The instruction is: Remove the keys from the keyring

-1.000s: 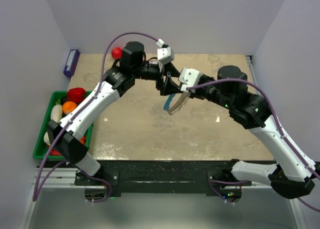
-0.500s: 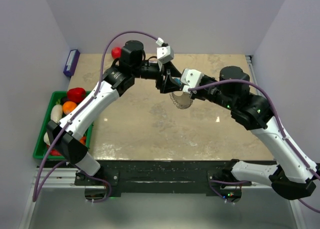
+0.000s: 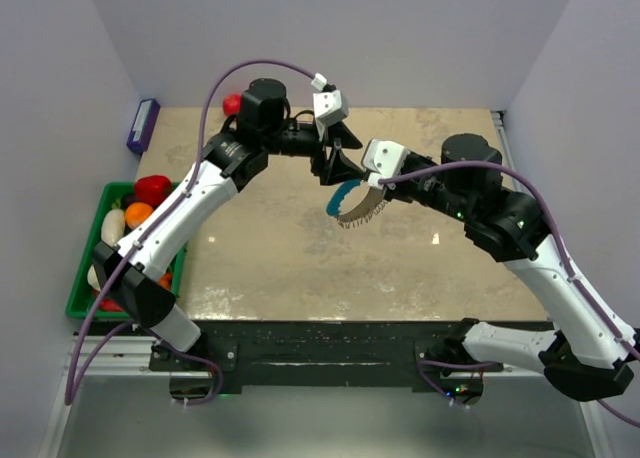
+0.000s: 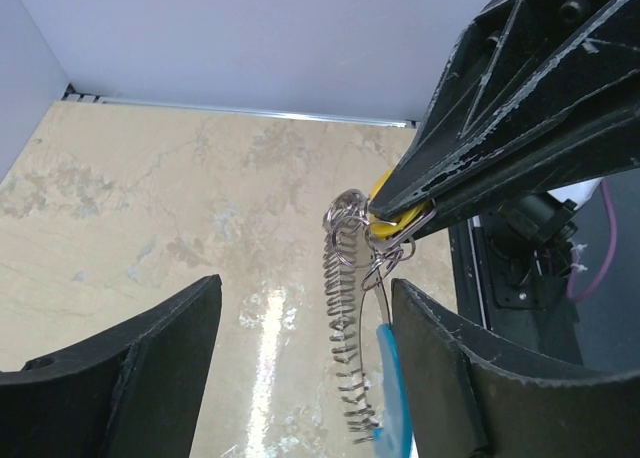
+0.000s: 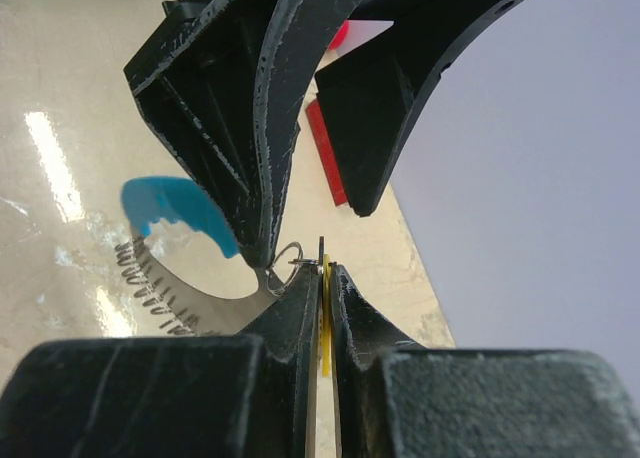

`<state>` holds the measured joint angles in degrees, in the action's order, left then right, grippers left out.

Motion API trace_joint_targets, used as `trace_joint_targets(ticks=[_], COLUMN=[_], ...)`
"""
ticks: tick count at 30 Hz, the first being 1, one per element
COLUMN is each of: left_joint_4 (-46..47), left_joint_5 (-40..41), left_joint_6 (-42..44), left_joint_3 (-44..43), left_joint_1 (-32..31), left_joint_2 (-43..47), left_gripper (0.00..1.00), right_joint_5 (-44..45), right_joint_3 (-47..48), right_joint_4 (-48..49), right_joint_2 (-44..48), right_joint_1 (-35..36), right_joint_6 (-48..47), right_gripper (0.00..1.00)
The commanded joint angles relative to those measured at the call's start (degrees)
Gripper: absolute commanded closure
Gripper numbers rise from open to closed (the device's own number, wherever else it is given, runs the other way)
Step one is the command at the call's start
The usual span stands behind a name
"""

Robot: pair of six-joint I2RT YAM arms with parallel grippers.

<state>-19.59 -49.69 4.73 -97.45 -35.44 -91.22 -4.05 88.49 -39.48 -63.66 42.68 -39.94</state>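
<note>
Pinching the key [image 5: 325,323] flat between its closed fingers, the right gripper [image 3: 356,181] holds it in the air over the middle of the table [image 3: 280,258], and the keyring [image 3: 350,206] dangles below it: small wire loops at the top, a silvery coil and a blue tab [image 4: 395,383] hanging down. The left gripper [image 4: 308,288] stands wide open with nothing in it, one finger on each side of the coil, and in the right wrist view one of its tips sits just beside the wire loops. The main risk, as I judge it, is a grab on the wrong part. If the left jaws shut on the floppy coil or the tab and not on the small loop that carries the key, a pull would only stretch the coil and the key would not come off. A hard tug could also drag the thin key out of the right pinch and drop the whole bunch onto the table. The two sets of fingers are very near each other, so a small error in closing could knock them together or jam a tip against the key. The hanging part may swing and miss the jaws. At the table's left edge a green bin [image 3: 78,296] holds a red piece [image 3: 152,190], an orange one [image 3: 139,214] and a white one [image 3: 112,223], seemingly toy produce; the arm hides the rest.
</note>
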Motion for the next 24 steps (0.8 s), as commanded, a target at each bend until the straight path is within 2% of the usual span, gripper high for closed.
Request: trace_joint_targets(ticks=[1,11,18,21,24], left_joint_4=[-1.2,-0.6,0.5,0.5,0.3], left_joint_5=[2.1,-0.4,-3.4,-2.9,-3.0], left_joint_6=[2.7,2.2,0.8,1.1,1.2], left_joint_3=[-3.4,-2.9,-2.7,-2.6,-2.6], left_joint_1=[-0.1,-0.2,-0.1,-0.1,-0.1], left_joint_2=[1.1,0.3,-0.5,-0.4,-0.3], left_gripper=[0.26,0.26,0.34,0.27,0.26], right_joint_5=[-0.8,-1.2,-1.4,-1.5,-2.2], right_joint_3=[2.4,2.4,2.8,2.8,2.9], right_joint_4=[2.3,2.3,2.2,2.0,1.5], right_joint_2=[2.1,2.1,1.6,1.6,1.9], right_joint_1=[-0.3,-0.3,-0.2,-0.3,-0.3], right_joint_6=[-0.4,-0.5,-0.6,-0.7,-1.3], right_gripper=[1.0,1.0,1.0,1.0,1.0])
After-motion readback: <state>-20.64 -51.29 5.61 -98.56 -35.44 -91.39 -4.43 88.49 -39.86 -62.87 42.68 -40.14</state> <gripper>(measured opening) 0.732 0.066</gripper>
